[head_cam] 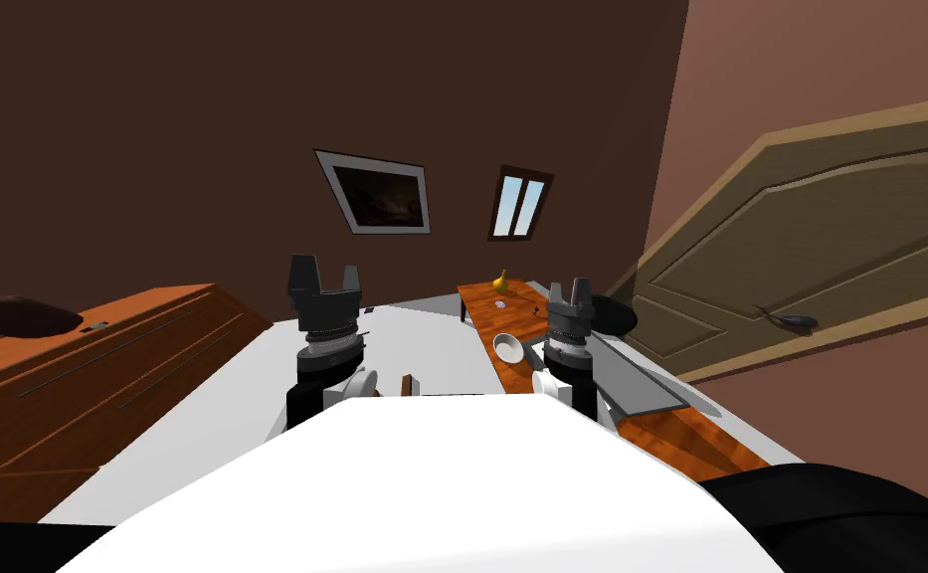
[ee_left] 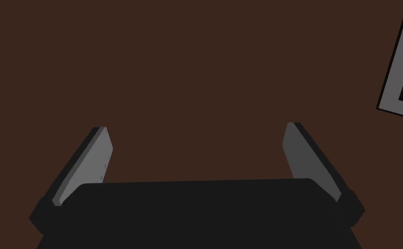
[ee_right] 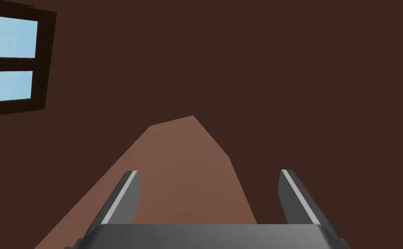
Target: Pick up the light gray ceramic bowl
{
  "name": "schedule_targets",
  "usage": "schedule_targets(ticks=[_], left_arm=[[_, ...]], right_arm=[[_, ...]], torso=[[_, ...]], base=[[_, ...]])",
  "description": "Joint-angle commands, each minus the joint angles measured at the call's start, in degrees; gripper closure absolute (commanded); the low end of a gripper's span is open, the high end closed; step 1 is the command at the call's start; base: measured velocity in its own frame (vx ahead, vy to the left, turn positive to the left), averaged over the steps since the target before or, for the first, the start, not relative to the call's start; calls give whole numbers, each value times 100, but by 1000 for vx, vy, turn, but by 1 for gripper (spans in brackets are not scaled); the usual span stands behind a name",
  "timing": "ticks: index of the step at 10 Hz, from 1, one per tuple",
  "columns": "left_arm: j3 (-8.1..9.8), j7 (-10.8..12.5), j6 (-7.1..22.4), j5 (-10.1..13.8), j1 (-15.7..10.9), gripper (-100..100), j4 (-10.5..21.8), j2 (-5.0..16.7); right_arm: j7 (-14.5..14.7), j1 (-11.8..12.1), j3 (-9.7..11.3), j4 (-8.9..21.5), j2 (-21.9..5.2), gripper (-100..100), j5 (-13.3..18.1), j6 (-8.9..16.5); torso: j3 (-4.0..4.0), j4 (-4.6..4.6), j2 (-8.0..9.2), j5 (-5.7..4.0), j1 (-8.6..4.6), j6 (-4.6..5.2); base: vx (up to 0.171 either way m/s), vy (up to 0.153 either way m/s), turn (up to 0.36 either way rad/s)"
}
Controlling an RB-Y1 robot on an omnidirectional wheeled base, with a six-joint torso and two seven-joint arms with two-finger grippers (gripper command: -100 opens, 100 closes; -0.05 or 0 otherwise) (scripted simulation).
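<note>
Pale bowl [head_cam: 507, 346] lies near the upright right tool [head_cam: 570, 288], left tool [head_cam: 324, 269] upright too, both spread.

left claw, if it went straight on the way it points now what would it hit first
The way looks free: the left claw, open, points at the dark brown wall, with nothing nearer in line. The picture frame lies off to one side. How far the wall is, I cannot tell.
</note>
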Motion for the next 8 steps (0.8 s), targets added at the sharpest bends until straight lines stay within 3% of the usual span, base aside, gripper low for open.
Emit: schedule_targets(ticks=[1, 4, 8], left_arm=[[0, 0, 0, 0, 0, 0, 0, 0], [-1, 0, 0, 0, 0, 0, 0, -1], [0, 0, 0, 0, 0, 0, 0, 0]], right_arm=[[57, -37, 83, 161, -172, -100, 152, 79], [199, -140, 284, 590, -514, -100, 537, 282], [415, -318, 565, 1239, -976, -100, 1132, 596]], torso=[[0, 0, 0, 0, 0, 0], [3, 1, 6, 8, 33, -2], [-2, -1, -3, 2, 9, -1]], base=[[-18, 61, 127], [-18, 84, 122], [7, 35, 109]])
